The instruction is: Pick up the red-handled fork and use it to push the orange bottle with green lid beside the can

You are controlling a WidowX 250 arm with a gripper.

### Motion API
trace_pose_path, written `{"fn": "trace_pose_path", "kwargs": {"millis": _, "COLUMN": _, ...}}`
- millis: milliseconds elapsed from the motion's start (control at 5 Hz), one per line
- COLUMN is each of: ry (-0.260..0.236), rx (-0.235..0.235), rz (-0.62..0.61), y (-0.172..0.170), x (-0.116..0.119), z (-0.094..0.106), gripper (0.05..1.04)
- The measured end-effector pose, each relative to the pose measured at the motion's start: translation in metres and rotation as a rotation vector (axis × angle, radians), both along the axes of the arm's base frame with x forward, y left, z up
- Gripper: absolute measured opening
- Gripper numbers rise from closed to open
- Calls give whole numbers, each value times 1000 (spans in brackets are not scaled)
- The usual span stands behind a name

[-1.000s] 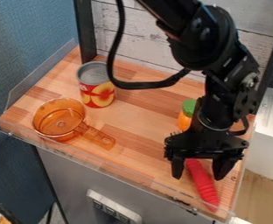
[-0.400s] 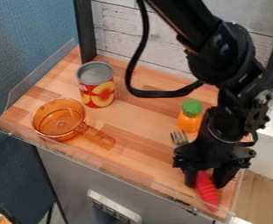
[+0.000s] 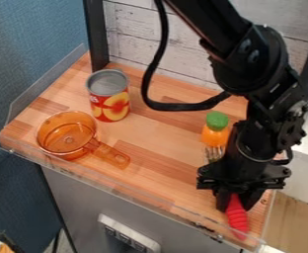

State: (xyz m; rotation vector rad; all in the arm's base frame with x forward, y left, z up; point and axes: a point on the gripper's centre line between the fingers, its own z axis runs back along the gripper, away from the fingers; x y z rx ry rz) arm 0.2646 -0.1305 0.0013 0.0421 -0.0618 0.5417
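Gripping the red-handled fork (image 3: 236, 218), the tool (image 3: 235, 206) hangs near a green-topped orange bottle (image 3: 214, 136).

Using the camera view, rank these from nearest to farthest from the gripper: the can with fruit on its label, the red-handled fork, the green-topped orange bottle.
1. Red-handled fork: right at the gripper, its handle between the fingers.
2. Green-topped orange bottle: just beyond the fork's tines, toward the back wall.
3. Can with fruit on its label: farthest, toward the picture's left.
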Motion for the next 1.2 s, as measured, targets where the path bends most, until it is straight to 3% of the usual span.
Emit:
{"fn": "trace_pose_path", "kwargs": {"millis": 400, "ry": -52, "rx": -90, "rz": 31, "y": 6, "x": 7, "z": 30, "gripper": 378}}
{"fn": "trace_pose_path", "kwargs": {"millis": 600, "ry": -50, "rx": -128, "rz": 54, "y": 7, "x": 7, "z": 39, "gripper": 377}}
{"fn": "trace_pose_path", "kwargs": {"millis": 800, "ry": -33, "rx": -183, "rz": 38, "y": 1, "x": 5, "z": 41, "gripper": 378}}
{"fn": "trace_pose_path", "kwargs": {"millis": 1200, "ry": 13, "rx": -219, "rz": -4, "y": -15, "x": -4, "z": 34, "gripper": 377}}
